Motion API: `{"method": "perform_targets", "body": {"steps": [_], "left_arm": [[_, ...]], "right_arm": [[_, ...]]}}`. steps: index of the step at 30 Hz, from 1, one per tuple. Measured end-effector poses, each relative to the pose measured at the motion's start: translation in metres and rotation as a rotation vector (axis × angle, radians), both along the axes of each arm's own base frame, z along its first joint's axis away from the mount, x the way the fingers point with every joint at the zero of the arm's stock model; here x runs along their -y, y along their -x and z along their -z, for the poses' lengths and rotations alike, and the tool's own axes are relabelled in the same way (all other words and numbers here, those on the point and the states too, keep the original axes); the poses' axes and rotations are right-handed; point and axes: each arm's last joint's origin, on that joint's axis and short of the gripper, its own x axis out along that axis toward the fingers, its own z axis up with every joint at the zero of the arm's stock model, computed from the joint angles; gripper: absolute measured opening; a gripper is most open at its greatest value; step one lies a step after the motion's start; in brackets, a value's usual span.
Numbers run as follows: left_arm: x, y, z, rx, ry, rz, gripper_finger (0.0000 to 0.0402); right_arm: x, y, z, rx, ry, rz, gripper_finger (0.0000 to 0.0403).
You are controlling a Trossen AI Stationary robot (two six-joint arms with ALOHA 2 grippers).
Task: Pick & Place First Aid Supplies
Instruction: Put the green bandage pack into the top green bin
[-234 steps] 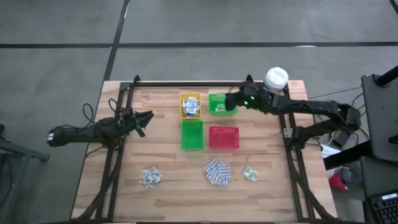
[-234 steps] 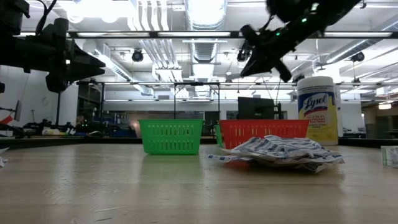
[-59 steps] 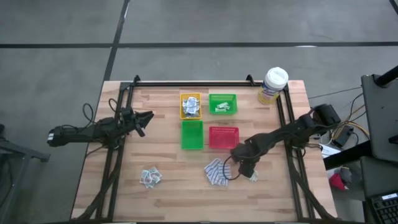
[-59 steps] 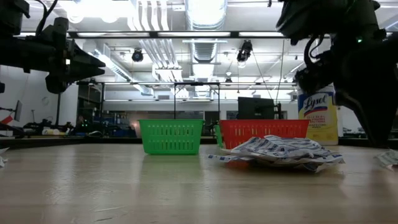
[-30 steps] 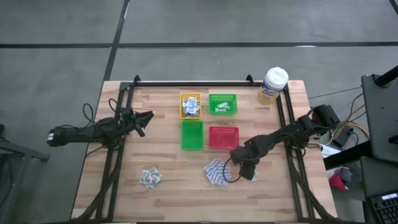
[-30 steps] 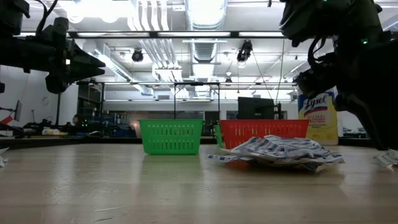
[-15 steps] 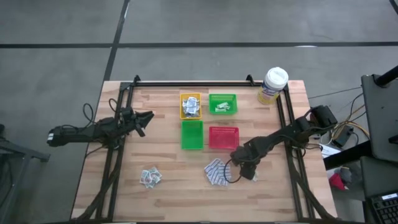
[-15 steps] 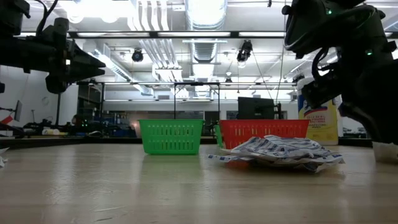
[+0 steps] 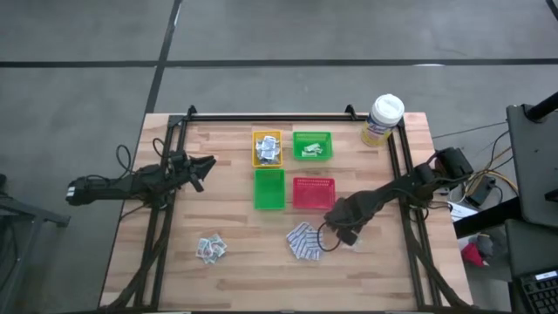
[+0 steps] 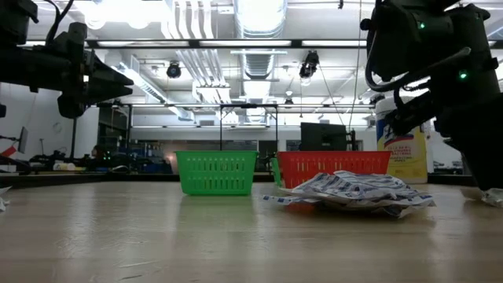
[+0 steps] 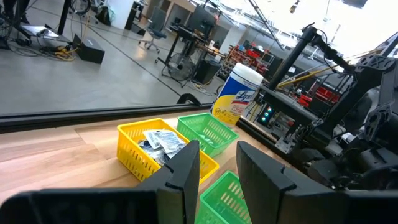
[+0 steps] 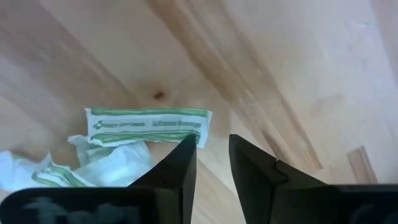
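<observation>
The right arm is on the move. From the back row of trays it swings across to the near right of the surface, and the right gripper (image 9: 346,237) now sits low over the pile of pale green strips (image 12: 148,126) next to the blue-and-white pads (image 9: 304,241). In the last moments it edges a touch toward the red tray (image 9: 313,193). In the low view the arm's bulk sinks and slides right, now covering most of the yellow canister (image 10: 407,154), and one strip (image 10: 493,196) shifts a little at the right edge.
</observation>
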Motion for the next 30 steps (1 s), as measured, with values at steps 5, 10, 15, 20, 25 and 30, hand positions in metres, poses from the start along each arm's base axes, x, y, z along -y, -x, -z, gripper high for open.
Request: {"method": "perform_targets", "body": {"steps": [5, 10, 15, 20, 25, 30], "left_arm": [[0.0, 0.0, 0.0, 0.0, 0.0, 0.0, 0.0108], [0.0, 0.0, 0.0, 0.0, 0.0, 0.0, 0.0108], [0.0, 0.0, 0.0, 0.0, 0.0, 0.0, 0.0108], [0.0, 0.0, 0.0, 0.0, 0.0, 0.0, 0.0108], [0.0, 0.0, 0.0, 0.0, 0.0, 0.0, 0.0108], [0.0, 0.0, 0.0, -0.002, -0.002, 0.0, 0.0108]], "right_arm": [[0.002, 0.006, -0.005, -0.035, 0.015, 0.022, 0.01], [0.003, 0.008, -0.016, 0.005, 0.007, 0.022, 0.0096], [0.003, 0.007, -0.022, 0.063, -0.012, 0.016, 0.0094], [0.001, 0.003, -0.02, 0.097, -0.026, -0.004, 0.0105], [0.001, 0.003, -0.017, 0.1, -0.026, 0.002, 0.0119], [0.002, 0.004, -0.016, 0.097, -0.007, 0.021, 0.0126]]}}
